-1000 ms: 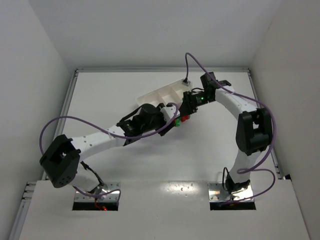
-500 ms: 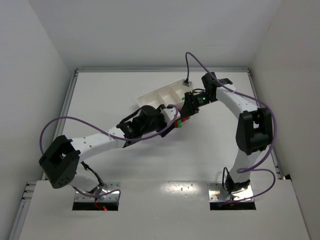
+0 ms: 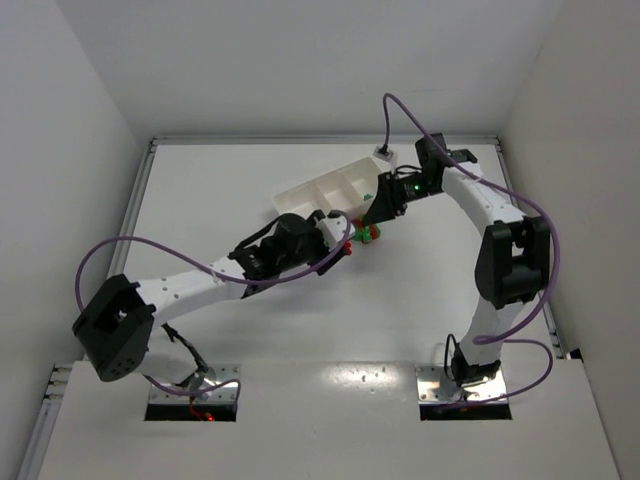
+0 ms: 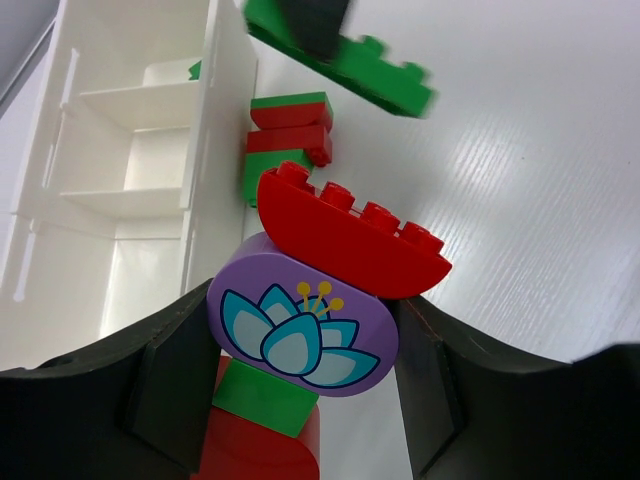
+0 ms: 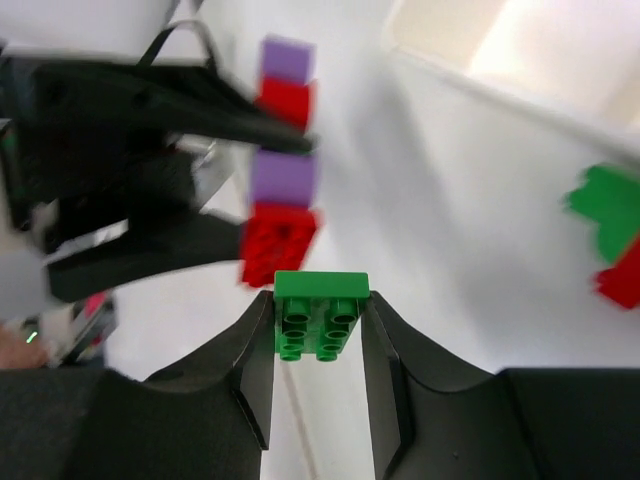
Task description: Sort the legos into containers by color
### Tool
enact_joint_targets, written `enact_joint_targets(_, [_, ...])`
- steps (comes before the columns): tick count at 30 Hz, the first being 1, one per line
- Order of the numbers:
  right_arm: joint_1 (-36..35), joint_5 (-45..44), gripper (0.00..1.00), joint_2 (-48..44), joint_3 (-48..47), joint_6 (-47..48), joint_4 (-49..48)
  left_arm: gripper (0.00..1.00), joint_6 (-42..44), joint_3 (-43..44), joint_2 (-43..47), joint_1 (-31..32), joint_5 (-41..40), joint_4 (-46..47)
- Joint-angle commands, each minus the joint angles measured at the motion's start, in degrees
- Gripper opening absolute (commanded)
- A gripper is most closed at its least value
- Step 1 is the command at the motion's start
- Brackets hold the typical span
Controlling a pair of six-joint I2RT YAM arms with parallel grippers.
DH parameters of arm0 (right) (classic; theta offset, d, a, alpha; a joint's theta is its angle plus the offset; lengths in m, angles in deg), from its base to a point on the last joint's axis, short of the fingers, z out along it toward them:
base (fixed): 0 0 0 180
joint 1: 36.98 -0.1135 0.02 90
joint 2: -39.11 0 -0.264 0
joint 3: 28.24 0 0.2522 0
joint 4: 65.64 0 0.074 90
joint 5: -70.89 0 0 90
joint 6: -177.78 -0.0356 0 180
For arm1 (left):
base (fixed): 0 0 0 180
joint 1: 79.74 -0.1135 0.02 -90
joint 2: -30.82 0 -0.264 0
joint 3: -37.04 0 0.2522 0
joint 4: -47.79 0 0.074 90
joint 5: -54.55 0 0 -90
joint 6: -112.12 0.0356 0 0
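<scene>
- See left pincer (image 4: 300, 370) clamped on a multicolour stack (image 4: 345, 245), gripping the purple flower brick (image 4: 300, 335) by its sides. Likely gripped mid-stack to brace the whole column.
- Count a red curved brick (image 4: 350, 225) above the purple, then green and red below it.
- See right pincer (image 5: 318, 300) closed narrow on a single green brick (image 5: 320, 320), studs towards its own camera. Held near the stack but apart from it.
- Judge the two-arm hold a pull-apart arrangement: anchoring with the left, taking one colour at a time with the right.
- Find the white tray (image 3: 310, 192) on the counter (image 4: 520, 200), just beside both pincers. Presumably working here to keep each carry short.
- Note a second small stack (image 4: 290, 140) of red and green, lying on the counter against the tray's outer wall and not in any compartment.
- Spot a green speck in a farther compartment; too small to identify.
- Judge the sorting far from finished, with joined bricks outside the tray.
- Expect next to carry the green brick over a compartment and let go. Risk clipping a thin divider wall on the way.
</scene>
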Motion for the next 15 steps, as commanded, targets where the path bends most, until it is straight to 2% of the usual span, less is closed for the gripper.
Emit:
enact_joint_targets(1, [0.42,-5.06,0.00,-0.97,-2.51,-8.77,-16.09,0.00,-0.35,-0.52,3.72,-1.01,-1.16,2.41])
enact_joint_targets(2, [0.95,-7.26,0.00,-0.97,-1.90,-15.16,-20.57,0.00,-0.35,-0.52,4.24,-1.54,-1.16,2.41])
enact_joint_targets(3, [0.95,-12.32,0.00,-1.66,-1.90,-18.18,-24.79,0.00,-0.35,-1.13,4.25,-1.54,-1.86,2.41])
enact_joint_targets(4, [0.95,-15.51,0.00,-1.67,-1.20,-21.17,-33.02,0.00,-0.35,-1.14,4.77,-2.06,-1.86,2.41])
enact_joint_targets(5, [0.95,-18.32,0.00,-1.67,-1.19,-24.68,-36.06,0.00,-0.35,-1.75,4.77,-2.07,-1.86,1.89])
enact_joint_targets(7, [0.34,-26.59,0.00,-1.06,-2.32,-26.55,-41.85,0.00,-0.35,-1.76,5.30,-2.68,-1.86,1.88])
enact_joint_targets(11, [-0.19,-34.68,0.00,5.61,-8.65,-27.26,-44.07,0.00,-0.35,-2.28,5.30,-2.68,-1.86,1.88])
enact_joint_targets(15, [-0.19,-38.74,0.00,11.59,-13.40,-25.78,-44.96,0.00,-0.35,-2.28,4.69,-2.68,-1.86,2.41])
